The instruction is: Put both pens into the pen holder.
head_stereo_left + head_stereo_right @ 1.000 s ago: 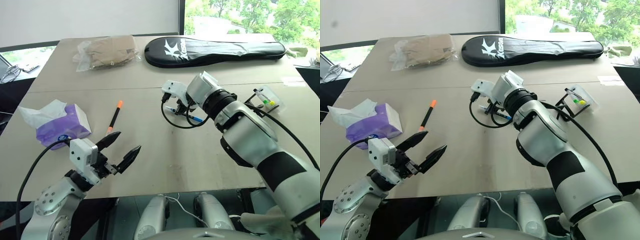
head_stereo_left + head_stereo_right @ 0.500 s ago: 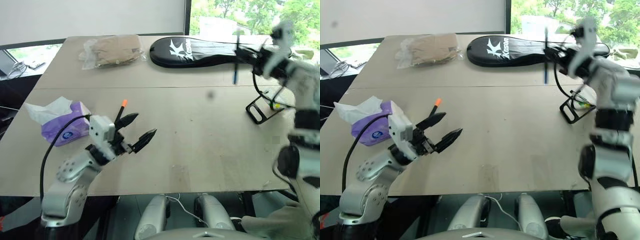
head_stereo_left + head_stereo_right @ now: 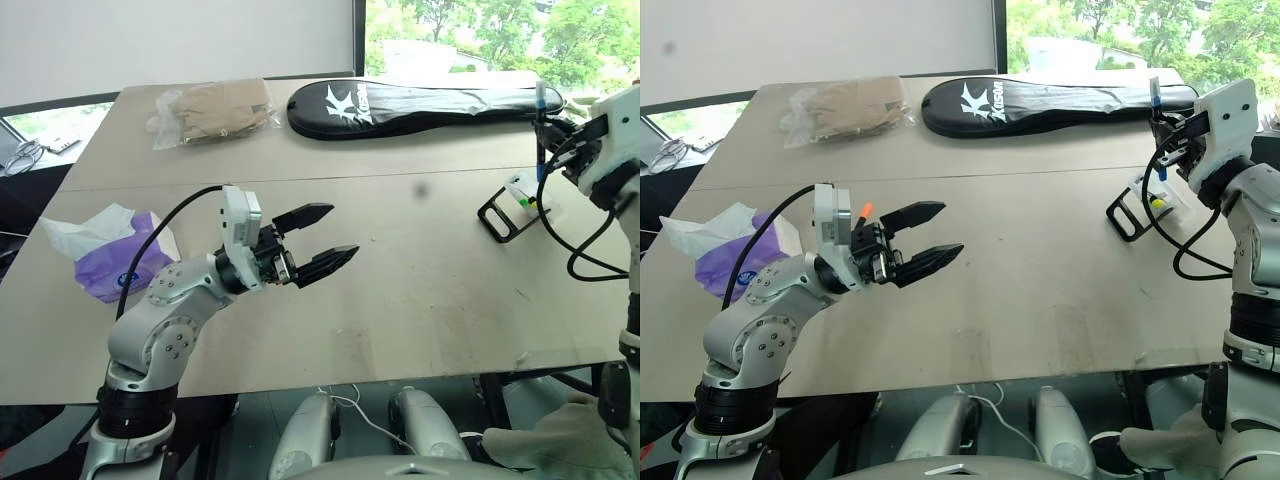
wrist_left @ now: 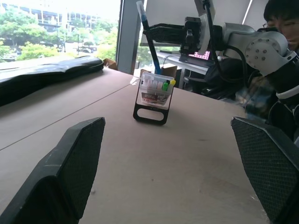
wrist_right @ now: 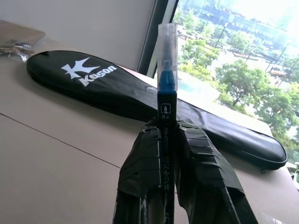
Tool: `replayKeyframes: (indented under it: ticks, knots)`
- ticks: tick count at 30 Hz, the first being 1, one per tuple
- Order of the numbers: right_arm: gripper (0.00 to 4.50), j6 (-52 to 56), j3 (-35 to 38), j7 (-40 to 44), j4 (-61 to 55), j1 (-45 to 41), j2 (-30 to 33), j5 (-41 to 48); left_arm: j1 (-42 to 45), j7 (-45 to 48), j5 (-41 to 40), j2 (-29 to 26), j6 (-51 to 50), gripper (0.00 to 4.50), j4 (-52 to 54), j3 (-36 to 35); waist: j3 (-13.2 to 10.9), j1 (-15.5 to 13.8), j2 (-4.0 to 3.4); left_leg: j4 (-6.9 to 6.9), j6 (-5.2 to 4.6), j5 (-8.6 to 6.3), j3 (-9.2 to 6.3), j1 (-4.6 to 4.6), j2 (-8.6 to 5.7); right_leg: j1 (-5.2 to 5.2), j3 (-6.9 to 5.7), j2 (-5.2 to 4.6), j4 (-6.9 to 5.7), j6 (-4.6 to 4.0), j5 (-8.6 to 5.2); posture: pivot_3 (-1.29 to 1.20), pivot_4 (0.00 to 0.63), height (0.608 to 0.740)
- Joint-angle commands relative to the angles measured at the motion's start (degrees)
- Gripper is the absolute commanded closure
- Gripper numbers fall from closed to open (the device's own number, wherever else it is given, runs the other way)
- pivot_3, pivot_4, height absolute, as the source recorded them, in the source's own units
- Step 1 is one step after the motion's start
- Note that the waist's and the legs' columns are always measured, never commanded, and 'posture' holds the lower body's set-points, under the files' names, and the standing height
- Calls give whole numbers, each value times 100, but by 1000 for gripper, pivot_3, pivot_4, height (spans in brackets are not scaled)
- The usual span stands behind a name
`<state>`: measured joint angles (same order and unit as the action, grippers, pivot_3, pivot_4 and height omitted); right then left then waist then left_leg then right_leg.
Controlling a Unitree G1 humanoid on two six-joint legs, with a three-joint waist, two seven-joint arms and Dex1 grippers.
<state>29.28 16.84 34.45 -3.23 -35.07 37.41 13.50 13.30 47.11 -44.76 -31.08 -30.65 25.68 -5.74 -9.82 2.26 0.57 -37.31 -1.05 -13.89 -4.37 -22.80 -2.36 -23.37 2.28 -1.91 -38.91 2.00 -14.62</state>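
Observation:
My right gripper (image 5: pixel 168 140) is shut on the blue-tipped pen (image 5: pixel 167 93), which it holds upright at the table's right edge. The pen's (image 4: pixel 149 39) lower end reaches the top of the pen holder (image 4: pixel 155 91). This pen holder (image 3: pixel 515 195) is a clear box on a black frame with yellow and green bits inside. The orange-capped pen (image 3: pixel 866 210) lies on the table behind my left gripper, mostly hidden by it. My left gripper (image 3: pixel 335 235) hovers open and empty over the table's left middle, pointing toward the holder.
A long black racket bag (image 3: pixel 430 95) lies along the far edge. Beside it is a clear bag of tan cloth (image 3: pixel 215 105). A purple tissue pack (image 3: pixel 120 265) sits at the left. A person (image 4: pixel 280 18) sits beyond the right side of the table.
The right arm has swung from the table's middle to the right edge, carrying the blue-tipped pen over the holder. My left gripper has risen and moved right, staying open.

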Motion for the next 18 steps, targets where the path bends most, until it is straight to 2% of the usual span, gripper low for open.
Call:
replayKeyframes:
  ticks: [1,15,18]
  knots:
    - [4487,-57,135,-109,-271,125,74,104,7,-40,-35,28,30,0,93,-6,0,-19,0,0,0,0,-1,-1,0,0,1,-1,1,0,0,0,150,740]
    - [4487,-1551,-404,1,996,391,-11,-292,-82,-333,104,113,74,0,173,-66,7,-63,12,-4,0,0,-4,-1,-1,5,4,-2,4,0,0,0,150,740]
    - [3199,-1632,-287,-2,1079,470,-21,-210,-115,-413,113,104,79,0,191,-112,6,-81,11,-4,0,0,-7,-1,-1,5,4,-2,5,0,0,0,150,740]
